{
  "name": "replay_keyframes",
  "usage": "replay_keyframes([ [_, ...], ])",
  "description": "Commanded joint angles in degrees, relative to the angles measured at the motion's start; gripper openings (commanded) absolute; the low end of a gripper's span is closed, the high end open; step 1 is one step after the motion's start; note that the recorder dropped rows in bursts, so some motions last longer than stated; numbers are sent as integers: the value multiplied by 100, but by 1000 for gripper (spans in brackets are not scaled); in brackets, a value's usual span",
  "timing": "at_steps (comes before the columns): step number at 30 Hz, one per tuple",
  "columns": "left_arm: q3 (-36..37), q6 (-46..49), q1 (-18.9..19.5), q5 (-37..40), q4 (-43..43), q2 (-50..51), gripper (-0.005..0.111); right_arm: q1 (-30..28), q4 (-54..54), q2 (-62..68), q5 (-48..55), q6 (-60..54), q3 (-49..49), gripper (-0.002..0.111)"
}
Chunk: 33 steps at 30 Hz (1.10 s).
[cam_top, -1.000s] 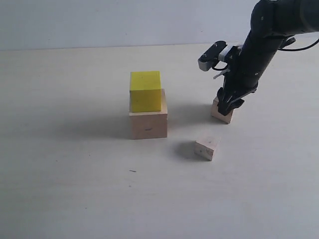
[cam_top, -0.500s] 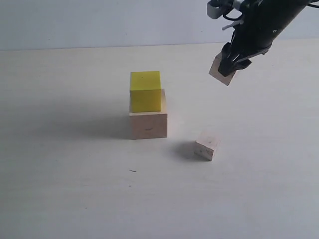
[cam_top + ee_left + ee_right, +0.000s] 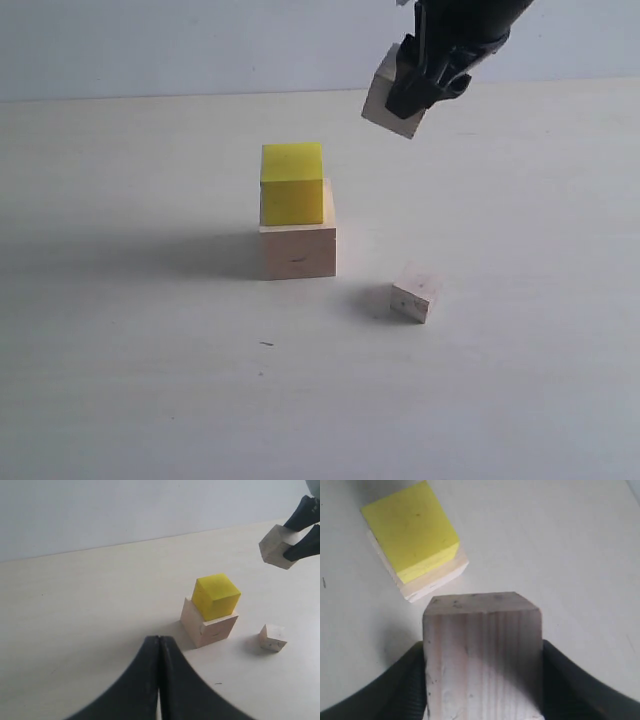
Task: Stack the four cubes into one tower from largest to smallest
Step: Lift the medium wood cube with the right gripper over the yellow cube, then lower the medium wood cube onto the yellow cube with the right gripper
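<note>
The left gripper [image 3: 159, 647] is clenched on nothing, its fingers pressed together. Nearest, the smallest cube [image 3: 417, 294] sits alone on the table [image 3: 150, 380]. Behind it and to the left, the yellow cube [image 3: 292, 184] rests on the big cube [image 3: 298, 252]. Farthest, the right gripper [image 3: 420, 85] grasps the small cube [image 3: 386, 104] in the air, tilted, higher than the yellow cube and to its right.
</note>
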Motion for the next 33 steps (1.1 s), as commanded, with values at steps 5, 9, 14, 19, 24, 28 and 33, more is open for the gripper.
replay_keyframes([
  [5,15,41,10,-8,-116,23,0,12,1002,315,97,-2283,-421,0],
  [9,15,54,10,-8,-118,35,0,12,1159,779,43,-2423,-875,0],
  [14,15,54,10,-19,-118,75,0,12,1442,1326,594,-2631,-1576,0],
  [19,15,85,10,-29,-1,75,0,12,1574,1735,803,-2754,-1734,0],
  [24,15,126,10,-52,130,75,0,12,1807,1775,762,-2874,-1734,0],
  [28,15,126,10,-52,130,75,0,48,1877,1775,804,-2874,-1734,0],
  [33,15,140,10,-52,128,75,0,194,1801,1785,711,-2874,-1734,0],
])
